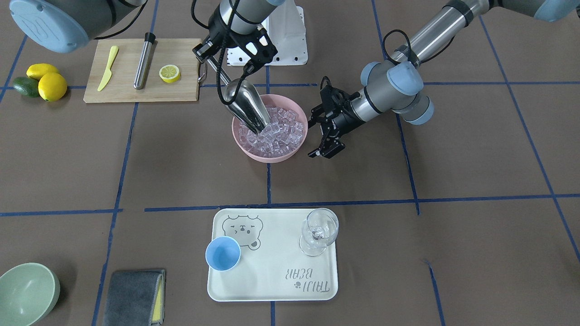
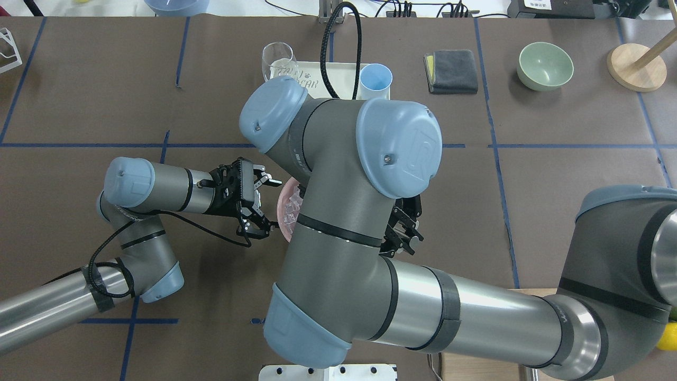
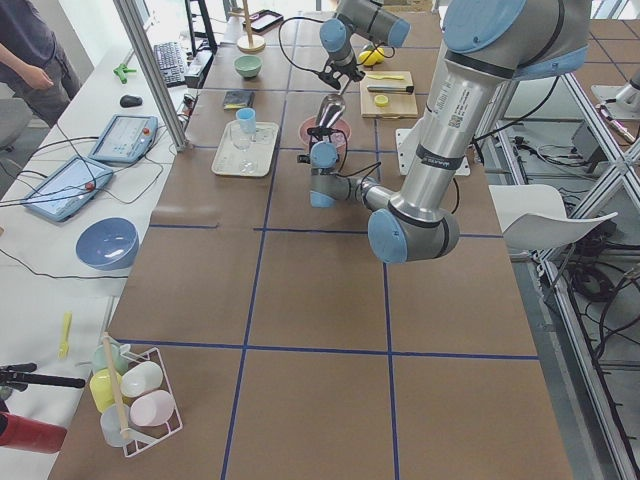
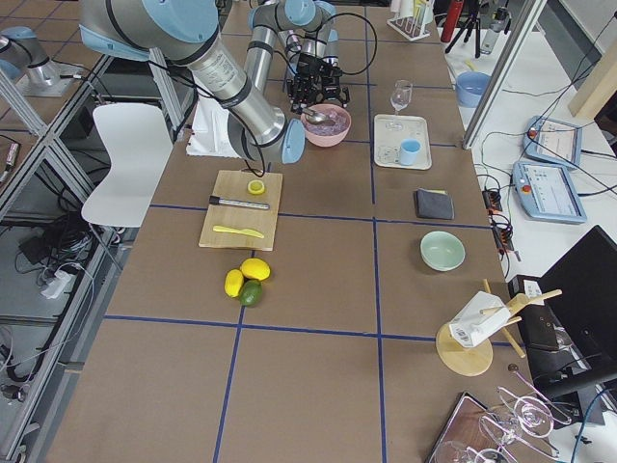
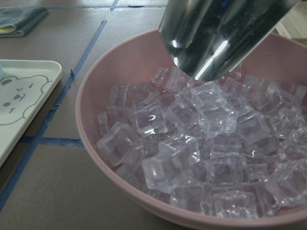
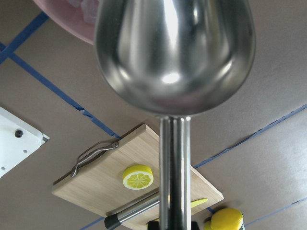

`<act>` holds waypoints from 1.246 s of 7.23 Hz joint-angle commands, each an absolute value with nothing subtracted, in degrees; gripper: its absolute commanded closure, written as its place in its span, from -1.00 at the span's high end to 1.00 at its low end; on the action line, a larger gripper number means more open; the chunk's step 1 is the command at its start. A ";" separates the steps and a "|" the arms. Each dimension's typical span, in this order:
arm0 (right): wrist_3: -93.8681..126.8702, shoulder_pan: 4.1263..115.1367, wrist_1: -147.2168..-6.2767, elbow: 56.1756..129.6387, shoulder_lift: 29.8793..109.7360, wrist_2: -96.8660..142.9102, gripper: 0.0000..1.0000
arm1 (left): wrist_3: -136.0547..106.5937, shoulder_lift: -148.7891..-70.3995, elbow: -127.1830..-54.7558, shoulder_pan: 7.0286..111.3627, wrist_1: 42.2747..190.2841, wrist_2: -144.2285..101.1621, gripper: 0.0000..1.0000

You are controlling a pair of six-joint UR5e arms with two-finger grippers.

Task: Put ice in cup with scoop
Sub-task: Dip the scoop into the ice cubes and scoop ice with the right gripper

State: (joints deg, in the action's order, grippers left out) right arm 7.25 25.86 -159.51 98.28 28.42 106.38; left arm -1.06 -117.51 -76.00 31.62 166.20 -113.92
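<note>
My right gripper (image 1: 212,59) is shut on the thin handle of the steel scoop (image 1: 247,106). The scoop tilts steeply down with its mouth just above the ice (image 1: 278,133) in the pink bowl (image 1: 272,157). I cannot tell whether ice is inside the scoop. My left gripper (image 1: 316,136) is open and empty, close beside the bowl's rim without touching it. Its wrist view shows the ice (image 5: 192,143) under the scoop (image 5: 220,33). The right wrist view shows the scoop's back (image 6: 175,52). The light-blue cup (image 1: 223,253) stands empty on the white tray (image 1: 272,290).
A clear wine glass (image 1: 319,231) stands on the tray's other side. A cutting board (image 1: 131,86) holds a yellow knife, a steel cylinder (image 1: 144,61) and a lemon slice. Lemons (image 1: 52,86), a green bowl (image 1: 25,292) and a grey cloth (image 1: 133,296) lie further off.
</note>
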 commanded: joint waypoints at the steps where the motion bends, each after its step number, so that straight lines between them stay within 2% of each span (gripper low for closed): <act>1: 4.41 25.58 -164.15 97.91 26.55 105.82 -1.00 | -1.05 -117.51 -76.03 31.64 166.20 -113.91 1.00; 4: 4.22 24.96 -165.41 97.30 26.37 105.30 -1.00 | -1.05 -117.51 -76.03 31.64 166.20 -113.91 1.00; 9: 4.13 23.82 -162.27 91.50 25.49 103.54 -1.00 | -1.05 -117.51 -76.03 31.55 166.20 -113.91 1.00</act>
State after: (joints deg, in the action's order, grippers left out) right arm 4.16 23.93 -164.23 92.56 25.53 104.08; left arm -1.05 -117.51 -76.02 31.58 166.20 -113.97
